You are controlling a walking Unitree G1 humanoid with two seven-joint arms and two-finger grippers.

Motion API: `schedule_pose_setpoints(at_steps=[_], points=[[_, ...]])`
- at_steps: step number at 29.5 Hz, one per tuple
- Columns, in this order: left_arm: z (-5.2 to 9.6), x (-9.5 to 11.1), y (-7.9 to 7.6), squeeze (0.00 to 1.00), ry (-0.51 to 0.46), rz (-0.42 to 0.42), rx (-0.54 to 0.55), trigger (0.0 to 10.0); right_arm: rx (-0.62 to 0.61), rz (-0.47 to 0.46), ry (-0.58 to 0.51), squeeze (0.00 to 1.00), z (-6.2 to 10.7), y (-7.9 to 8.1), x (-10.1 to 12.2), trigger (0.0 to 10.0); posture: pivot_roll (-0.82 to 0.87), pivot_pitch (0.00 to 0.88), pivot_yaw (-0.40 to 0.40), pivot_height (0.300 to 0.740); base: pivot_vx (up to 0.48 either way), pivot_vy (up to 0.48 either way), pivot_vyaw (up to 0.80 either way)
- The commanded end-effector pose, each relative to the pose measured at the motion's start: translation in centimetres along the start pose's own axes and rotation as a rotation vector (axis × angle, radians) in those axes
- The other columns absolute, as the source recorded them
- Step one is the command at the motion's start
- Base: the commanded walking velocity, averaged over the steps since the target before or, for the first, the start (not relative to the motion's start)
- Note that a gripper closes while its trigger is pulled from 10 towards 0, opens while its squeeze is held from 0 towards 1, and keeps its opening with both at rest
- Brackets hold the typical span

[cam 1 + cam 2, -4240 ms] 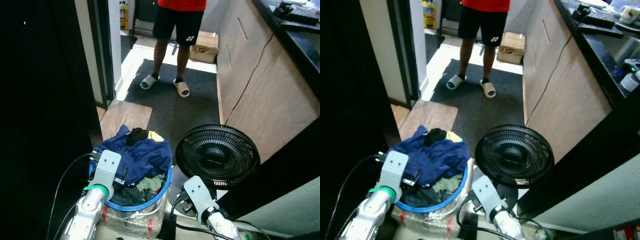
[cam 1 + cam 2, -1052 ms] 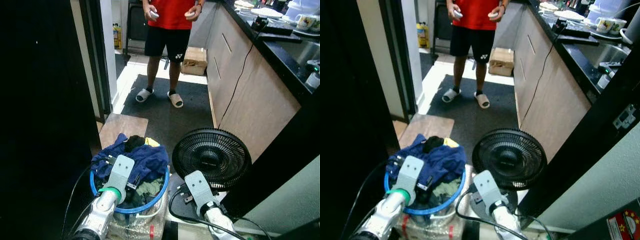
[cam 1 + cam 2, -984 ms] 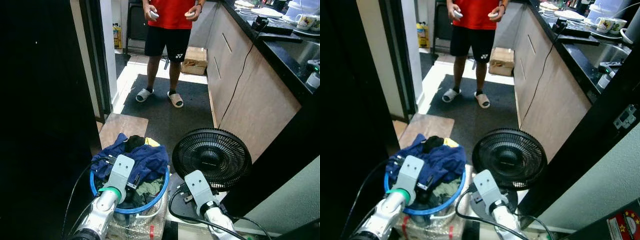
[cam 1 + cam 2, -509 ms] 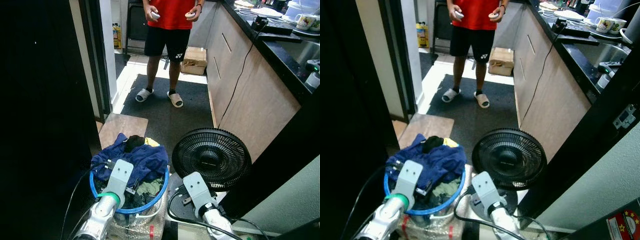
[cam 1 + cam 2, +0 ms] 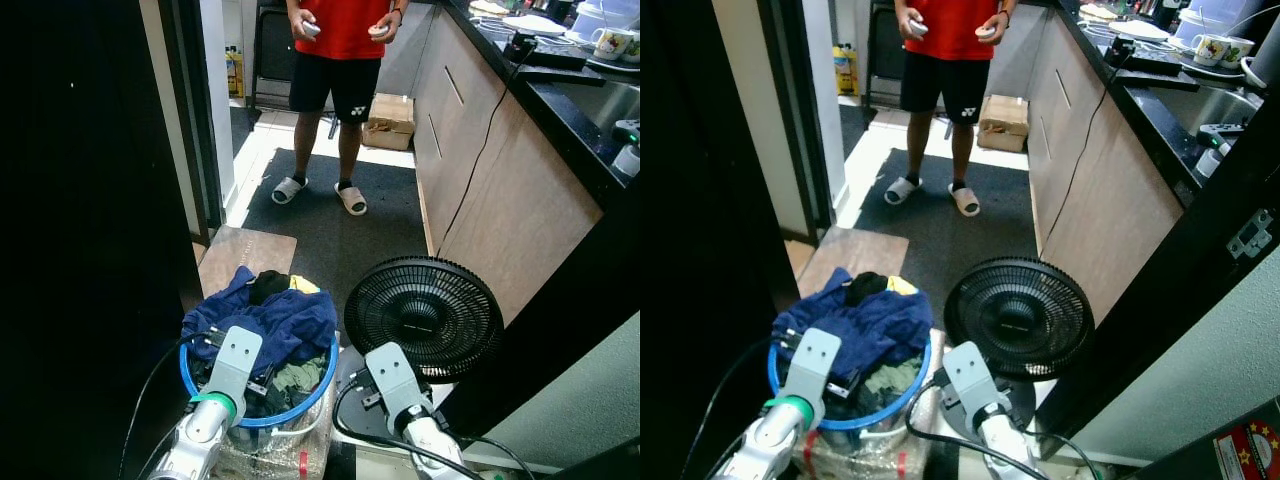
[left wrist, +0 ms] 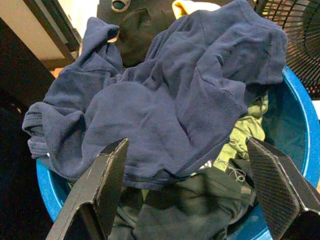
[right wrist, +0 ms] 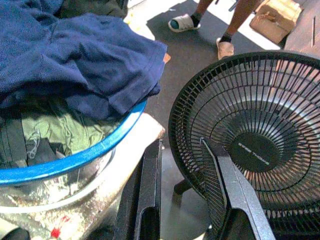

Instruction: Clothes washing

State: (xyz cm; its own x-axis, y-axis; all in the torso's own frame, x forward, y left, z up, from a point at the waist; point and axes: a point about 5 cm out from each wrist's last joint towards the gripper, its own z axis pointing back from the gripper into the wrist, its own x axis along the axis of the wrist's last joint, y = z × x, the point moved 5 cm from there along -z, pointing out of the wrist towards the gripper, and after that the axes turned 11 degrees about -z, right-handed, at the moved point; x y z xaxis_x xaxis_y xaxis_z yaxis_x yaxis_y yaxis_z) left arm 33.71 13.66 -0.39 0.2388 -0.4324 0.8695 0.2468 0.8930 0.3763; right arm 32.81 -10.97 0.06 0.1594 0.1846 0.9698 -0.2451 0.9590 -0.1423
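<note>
A clear laundry basket with a blue rim (image 5: 318,388) stands on the floor just before me, heaped with clothes. A crumpled navy shirt (image 5: 272,316) lies on top, with a black garment (image 5: 268,285) and a bit of yellow cloth behind it. Olive-green clothing (image 6: 239,135) and dark clothing sit lower down. My left gripper (image 6: 187,190) hovers wide open over the near side of the pile, holding nothing. My right gripper (image 7: 187,192) is open and empty, low between the basket rim (image 7: 75,160) and the fan.
A black floor fan (image 5: 423,318) stands close to the right of the basket. A person (image 5: 335,60) in a red top and sandals stands on the dark mat (image 5: 340,225) ahead. Wooden cabinets (image 5: 500,170) line the right; a dark door (image 5: 90,200) flanks the left. A cardboard box (image 5: 390,107) lies beyond.
Over the last second both arms have barely moved. Since the oldest frame the camera has tilted up, so more of the person shows. The clothes lie as before.
</note>
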Motion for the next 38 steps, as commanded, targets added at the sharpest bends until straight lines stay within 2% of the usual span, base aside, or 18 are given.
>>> schedule_pose_setpoints(at_steps=[1, 24, 26, 27, 29, 30, 31, 32, 34, 35, 36, 37, 38], points=[[0.2, -0.2, -0.6, 0.0, 0.001, -0.006, -0.016, 10.0, -0.011, -0.025, 0.003, 0.0, 0.3, 0.0, -0.3, 10.0, 0.07, 0.0, -0.015, 0.74, 0.0, 0.0, 0.0], [0.1, 0.1, -0.5, 0.0, -0.007, -0.018, -0.015, 10.0, -0.009, -0.026, -0.002, 0.0, 0.4, 0.2, -0.3, 10.0, 0.07, 0.0, -0.014, 0.74, 0.0, 0.0, 0.0], [0.1, 0.3, 0.2, 0.0, -0.019, -0.017, 0.007, 10.0, 0.007, -0.003, -0.025, 0.0, 0.3, 0.3, 0.2, 10.0, 0.07, 0.0, -0.006, 0.74, 0.0, 0.0, 0.0], [0.2, 1.2, 0.9, 0.0, -0.06, -0.021, 0.024, 10.0, -0.007, 0.0, -0.057, 0.0, 0.1, -0.1, 1.0, 10.0, 0.07, 0.0, -0.007, 0.74, 0.0, 0.0, 0.0], [0.2, 1.2, 0.9, 0.0, -0.06, -0.021, 0.024, 10.0, -0.007, 0.0, -0.057, 0.0, 0.1, -0.1, 1.0, 10.0, 0.07, 0.0, -0.007, 0.74, 0.0, 0.0, 0.0], [0.3, 2.3, 1.6, 0.0, -0.11, -0.027, 0.037, 10.0, -0.031, -0.012, -0.093, 0.0, 0.0, -0.8, 1.9, 10.0, 0.07, 0.0, -0.007, 0.74, 0.0, 0.0, 0.0], [0.3, 2.3, 1.6, 0.0, -0.11, -0.027, 0.037, 10.0, -0.031, -0.012, -0.093, 0.0, 0.0, -0.8, 1.9, 10.0, 0.07, 0.0, -0.007, 0.74, 0.0, 0.0, 0.0], [0.8, 4.8, 3.0, 0.0, -0.205, -0.01, 0.053, 10.0, -0.057, -0.018, -0.177, 0.0, -0.2, -1.7, 4.1, 10.0, 0.08, 0.0, -0.008, 0.74, 0.0, 0.0, 0.0], [0.8, 4.8, 3.0, 0.0, -0.205, -0.01, 0.053, 10.0, -0.057, -0.018, -0.177, 0.0, -0.2, -1.7, 4.1, 10.0, 0.08, 0.0, -0.008, 0.74, 0.0, 0.0, 0.0], [2.9, 10.5, 5.1, 0.0, -0.401, 0.018, 0.049, 10.0, -0.085, -0.011, -0.365, 0.0, 0.1, -3.5, 9.5, 10.0, 0.09, 0.0, -0.005, 0.74, 0.0, 0.0, 0.0], [2.9, 10.5, 5.1, 0.0, -0.401, 0.018, 0.049, 10.0, -0.085, -0.011, -0.365, 0.0, 0.1, -3.5, 9.5, 10.0, 0.09, 0.0, -0.005, 0.74, 0.0, 0.0, 0.0], [4.3, 12.7, 5.2, 0.0, -0.476, 0.014, 0.016, 10.0, -0.087, -0.005, -0.439, 0.0, 0.7, -4.0, 11.8, 10.0, 0.09, 0.0, -0.003, 0.74, 0.0, 0.0, 0.0], [4.3, 12.7, 5.2, 0.0, -0.476, 0.014, 0.016, 10.0, -0.087, -0.005, -0.439, 0.0, 0.7, -4.0, 11.8, 10.0, 0.09, 0.0, -0.003, 0.74, 0.0, 0.0, 0.0]])
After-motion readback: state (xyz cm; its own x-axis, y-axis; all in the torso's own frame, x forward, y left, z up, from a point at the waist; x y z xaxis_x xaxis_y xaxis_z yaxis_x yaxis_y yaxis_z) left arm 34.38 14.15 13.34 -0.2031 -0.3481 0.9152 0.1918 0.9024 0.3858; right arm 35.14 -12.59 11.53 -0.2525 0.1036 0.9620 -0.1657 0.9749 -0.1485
